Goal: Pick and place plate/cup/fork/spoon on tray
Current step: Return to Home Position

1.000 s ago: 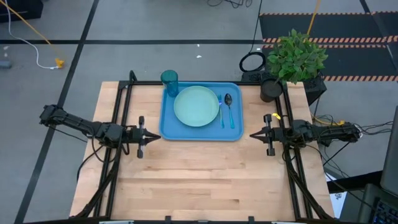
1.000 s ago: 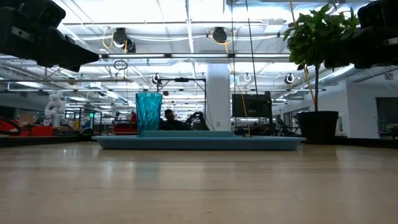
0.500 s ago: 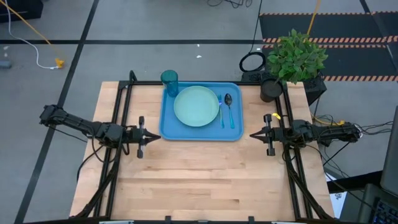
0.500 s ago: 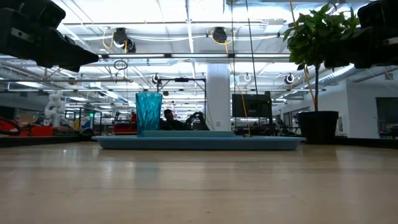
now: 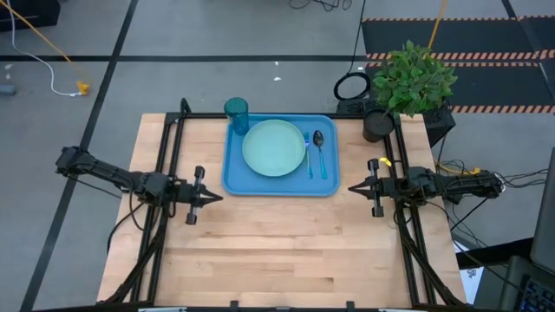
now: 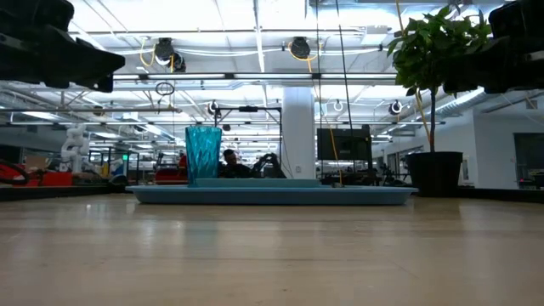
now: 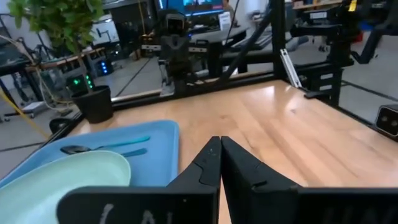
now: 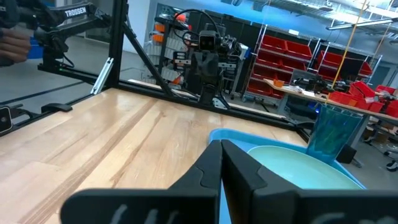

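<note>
Since plate (image 5: 274,148), fork (image 5: 308,156), spoon (image 5: 320,149) and cup (image 5: 237,111) all sit on the tray (image 5: 260,185) at counter's far edge, nothing looks left to fetch. Left pincer (image 5: 213,198) just off tray's near-left corner, right pincer (image 5: 354,188) off its right edge; both w/ fingers together, empty.

Tray loaded on the far half of the table

The bright-blue tray (image 5: 280,184) lies flat, holding the pale mint plate (image 5: 274,148) at its centre, the teal cup (image 5: 237,113) upright at its far-left corner, and the blue fork (image 5: 308,154) and dark-bowled spoon (image 5: 320,149) side by side right of the plate.
</note>
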`<control>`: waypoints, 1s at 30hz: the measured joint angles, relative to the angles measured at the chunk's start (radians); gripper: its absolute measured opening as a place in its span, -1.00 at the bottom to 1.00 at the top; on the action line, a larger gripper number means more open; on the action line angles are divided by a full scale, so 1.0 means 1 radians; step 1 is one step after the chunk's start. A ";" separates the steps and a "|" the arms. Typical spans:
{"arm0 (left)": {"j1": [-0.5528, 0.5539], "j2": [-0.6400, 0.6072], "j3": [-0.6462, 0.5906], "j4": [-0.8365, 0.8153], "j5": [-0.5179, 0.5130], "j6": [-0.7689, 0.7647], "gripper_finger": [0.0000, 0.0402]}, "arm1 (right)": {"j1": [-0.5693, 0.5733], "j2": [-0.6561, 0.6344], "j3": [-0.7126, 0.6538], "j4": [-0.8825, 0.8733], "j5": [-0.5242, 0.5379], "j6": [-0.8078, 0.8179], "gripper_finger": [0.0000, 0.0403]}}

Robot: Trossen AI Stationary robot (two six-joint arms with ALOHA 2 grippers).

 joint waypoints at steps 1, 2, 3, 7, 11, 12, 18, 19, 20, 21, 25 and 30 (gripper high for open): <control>0.000 -0.010 0.000 -0.005 0.003 -0.003 -0.95 | 0.000 0.000 0.000 0.000 0.000 0.000 -1.00; 0.000 -0.022 0.000 -0.010 0.009 -0.004 -0.93 | 0.000 0.000 0.000 0.000 0.000 0.000 -1.00; 0.000 -0.035 0.000 -0.013 0.013 -0.004 -0.93 | 0.000 0.000 0.000 0.000 0.000 0.000 -1.00; 0.000 -0.098 0.000 -0.046 0.050 0.009 -0.96 | 0.000 0.000 0.000 0.000 0.000 0.000 -1.00; 0.000 -0.168 0.000 -0.088 0.072 0.020 -0.97 | 0.000 0.000 0.000 0.000 0.000 0.000 -1.00; 0.000 -0.183 0.000 -0.090 0.075 0.024 -0.96 | 0.000 0.000 0.000 0.000 0.000 0.000 -1.00; 0.014 -0.269 -0.018 -0.137 0.088 0.051 -0.98 | 0.000 0.000 0.000 0.001 0.000 0.000 -1.00; 0.021 -0.279 -0.018 -0.145 0.090 0.047 -0.98 | 0.000 0.000 0.000 0.001 0.000 0.000 -1.00; 0.028 -0.290 -0.018 -0.147 0.097 0.040 -0.98 | 0.000 0.000 0.000 0.001 0.000 0.000 -1.00; 0.034 -0.299 -0.018 -0.145 0.111 0.034 -0.97 | 0.000 0.000 0.000 0.001 0.000 0.000 -1.00; 0.068 -0.350 -0.018 -0.187 0.134 0.056 -0.95 | 0.000 0.000 0.000 0.001 0.000 0.000 -1.00; 0.134 -0.388 -0.017 -0.261 0.140 0.049 -0.98 | 0.000 0.000 0.000 0.001 0.000 0.000 -1.00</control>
